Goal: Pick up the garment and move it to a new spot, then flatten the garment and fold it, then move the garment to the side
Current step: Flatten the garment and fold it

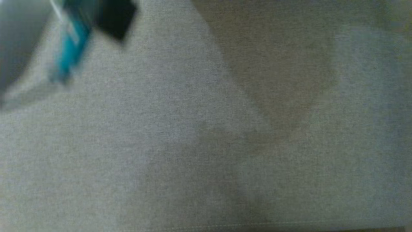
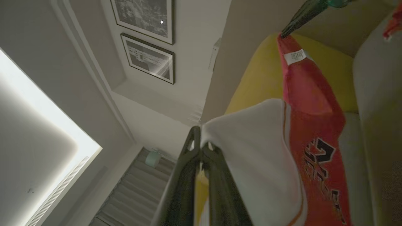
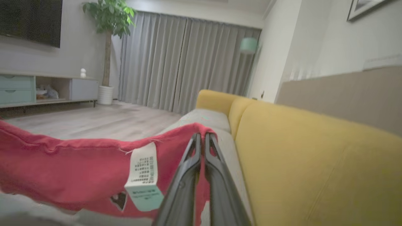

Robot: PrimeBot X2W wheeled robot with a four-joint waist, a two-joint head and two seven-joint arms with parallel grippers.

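Two dark fingers of the left claw (image 2: 200,138) are pressed together on the white edge of the garment (image 2: 311,103). The right claw (image 3: 203,138) is pinched tight on its red edge, right next to a white tag (image 3: 143,175). The red and white garment hangs stretched between both claws, up in the air by the yellow sofa (image 3: 314,163).

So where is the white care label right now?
In the right wrist view, the care label hangs off the red garment, just left of the right gripper pinching it.
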